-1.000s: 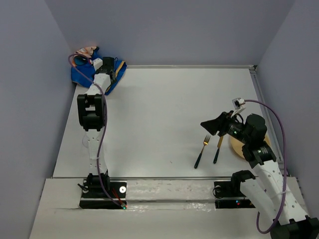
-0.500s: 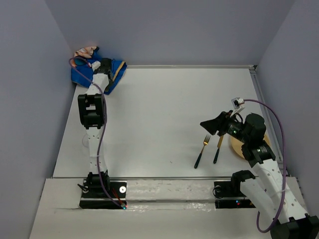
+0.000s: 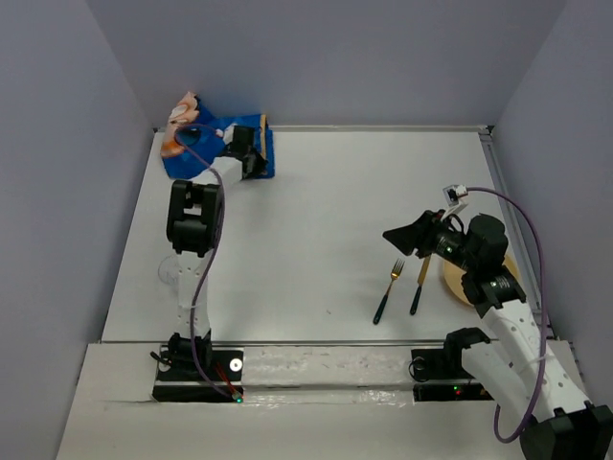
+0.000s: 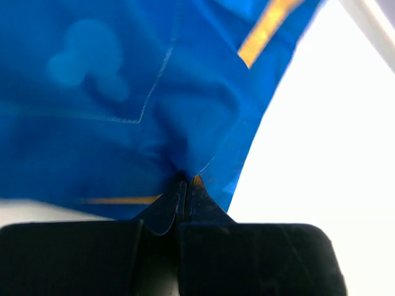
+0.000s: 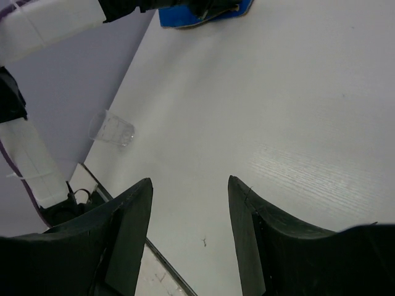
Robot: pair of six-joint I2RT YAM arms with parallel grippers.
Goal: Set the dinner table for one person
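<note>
The dinner table (image 3: 316, 201) is a plain white top. A blue cartoon-printed cloth mat (image 3: 206, 158) lies bunched at its far left corner. My left gripper (image 3: 251, 158) is shut on a fold of the mat (image 4: 154, 123), with the cloth pinched between the fingertips (image 4: 196, 188). A gold fork (image 3: 388, 290) and a knife (image 3: 420, 286) with black handles lie side by side at the near right. A yellowish plate (image 3: 458, 285) sits beside them, partly hidden under my right arm. My right gripper (image 3: 402, 240) hovers open over the table (image 5: 247, 92), holding nothing.
A clear glass (image 3: 170, 275) stands near the left edge beside the left arm, and it also shows in the right wrist view as the glass (image 5: 112, 129). Grey walls close in the left, far and right sides. A metal rail (image 3: 508, 206) runs along the right edge.
The left gripper has shut on the blue mat and swung right along the far edge, pulling the mat with it. The right arm has barely moved.
</note>
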